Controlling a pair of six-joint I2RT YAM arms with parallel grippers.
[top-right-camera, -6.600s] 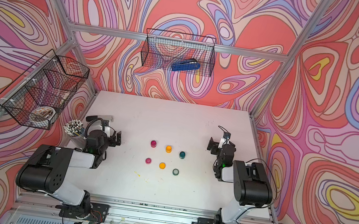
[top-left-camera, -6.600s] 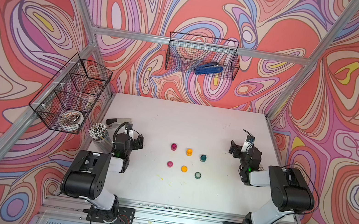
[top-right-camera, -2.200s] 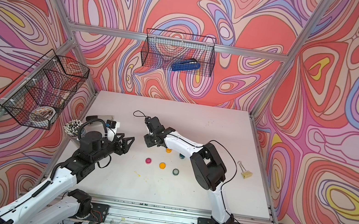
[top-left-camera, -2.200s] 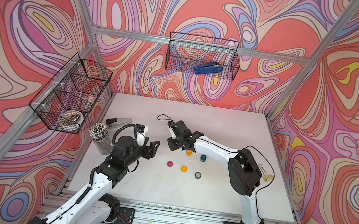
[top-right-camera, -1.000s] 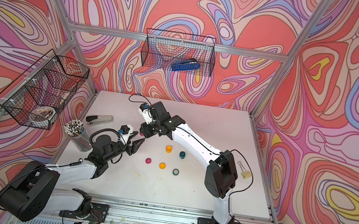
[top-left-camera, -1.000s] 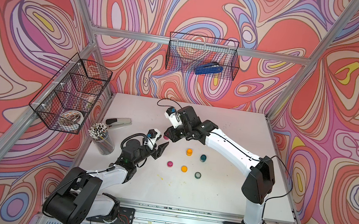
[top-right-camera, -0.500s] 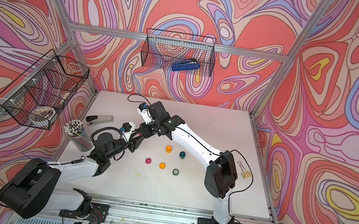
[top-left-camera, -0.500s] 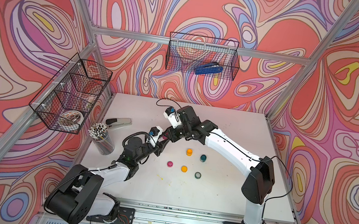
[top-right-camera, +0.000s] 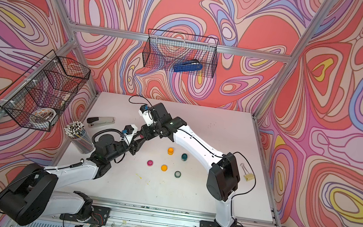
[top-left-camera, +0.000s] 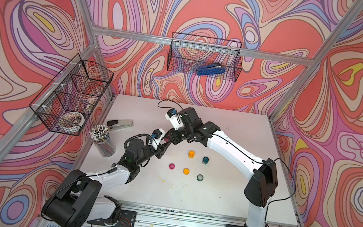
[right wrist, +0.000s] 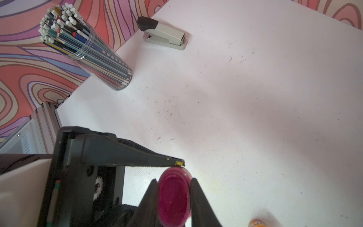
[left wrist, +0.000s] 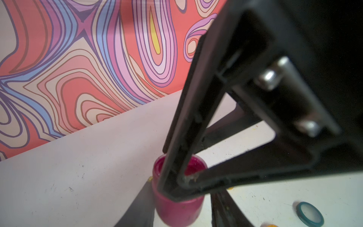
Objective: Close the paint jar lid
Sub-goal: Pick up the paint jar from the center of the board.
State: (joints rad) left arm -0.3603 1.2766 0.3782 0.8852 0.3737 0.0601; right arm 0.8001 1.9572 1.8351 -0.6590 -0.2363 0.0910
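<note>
An open magenta paint jar (right wrist: 173,198) (left wrist: 177,206), with no lid on it, sits between the fingers of my right gripper (right wrist: 174,180) (top-left-camera: 171,139), which is shut on it high over the table's left middle. My left gripper (left wrist: 181,196) (top-left-camera: 162,148) reaches in from the left. Its fingers (left wrist: 137,208) straddle the same jar: one touches its side, the other shows a thin gap. One left fingertip (right wrist: 179,163) meets the jar's rim. The magenta lid (top-left-camera: 172,166) (top-right-camera: 150,162) lies loose on the table nearer the front.
An orange jar (top-left-camera: 191,154) and a teal jar (top-left-camera: 205,160) stand right of the grippers, with an orange lid (top-left-camera: 186,171) and a teal lid (top-left-camera: 200,177) in front of them. At the left are a pencil cup (top-left-camera: 102,140) and a stapler (top-left-camera: 120,123). A binder clip (top-right-camera: 248,176) lies at the right.
My left gripper has moved up to the right gripper and now has its fingers on either side of the magenta jar. The right gripper has moved in from the right and lifted the jar.
</note>
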